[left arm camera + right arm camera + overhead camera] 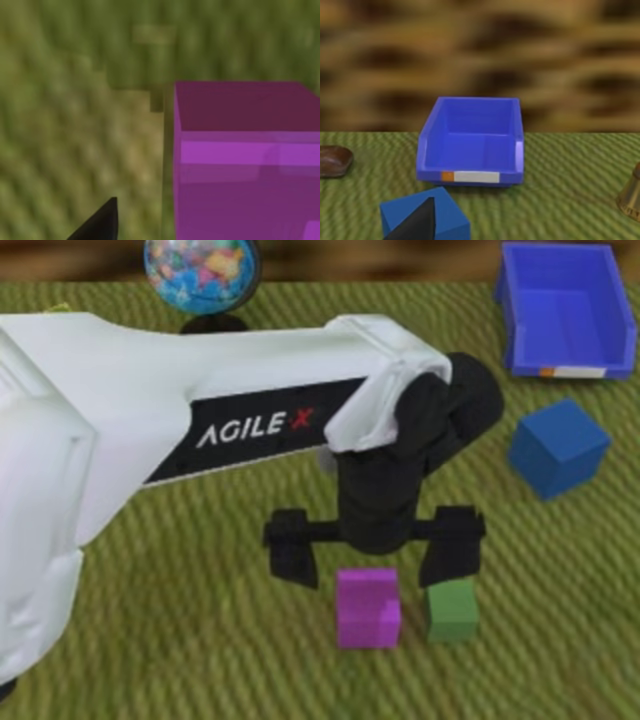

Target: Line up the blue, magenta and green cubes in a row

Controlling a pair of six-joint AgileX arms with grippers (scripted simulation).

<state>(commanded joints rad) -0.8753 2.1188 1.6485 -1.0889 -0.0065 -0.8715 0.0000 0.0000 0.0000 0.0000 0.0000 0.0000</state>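
The magenta cube [368, 607] sits on the green mat at front centre, with the smaller green cube [452, 610] close to its right. My left gripper [372, 558] hangs open just behind and above the magenta cube, its fingers [293, 550] spread wider than the cube; the right-hand finger overlaps the green cube's back edge. In the left wrist view the magenta cube [245, 160] fills the space beside one dark fingertip [102, 222]. The blue cube [558, 447] lies at the right. My right gripper [462, 225] is open in front of the blue cube [427, 220] and out of the top view.
A blue plastic bin [567, 308] with a label strip stands at the back right, behind the blue cube. A globe [200, 275] stands at the back left. The right wrist view shows a brown object [332, 160] and a brass object [632, 195] at its sides.
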